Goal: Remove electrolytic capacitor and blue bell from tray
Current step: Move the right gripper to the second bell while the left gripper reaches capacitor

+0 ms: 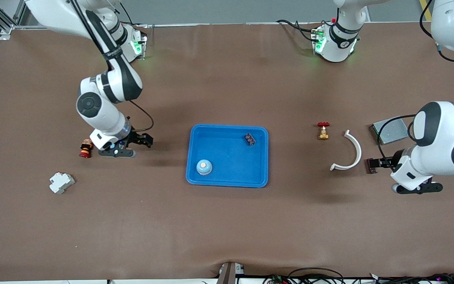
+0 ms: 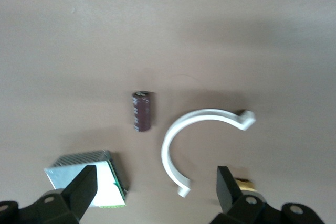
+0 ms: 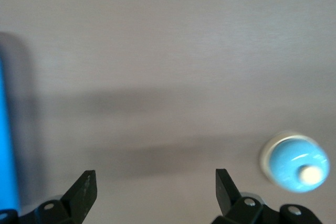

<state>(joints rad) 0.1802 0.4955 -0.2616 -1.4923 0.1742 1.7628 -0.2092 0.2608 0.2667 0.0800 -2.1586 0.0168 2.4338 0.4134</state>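
The capacitor point(image 1: 370, 166) point(image 2: 142, 110), a dark maroon cylinder, lies on the brown table at the left arm's end, beside the white curved clip point(image 1: 349, 152). My left gripper point(image 1: 377, 162) point(image 2: 155, 182) hovers high above the table near it, open and holding nothing. The blue bell point(image 1: 204, 167) sits inside the blue tray point(image 1: 264, 157), at the corner nearer the camera. My right gripper point(image 1: 143, 140) point(image 3: 155, 184) is low over the table toward the right arm's end, apart from the tray, open and empty. The right wrist view shows a blue bell point(image 3: 296, 162) on a brown surface.
A small dark part point(image 1: 250, 139) lies in the tray. A brass valve point(image 1: 323, 131) and a finned metal plate point(image 1: 390, 131) point(image 2: 86, 177) flank the clip point(image 2: 194, 140). A red and brown stacked piece point(image 1: 86, 148) and a white breaker point(image 1: 61, 182) lie near the right gripper.
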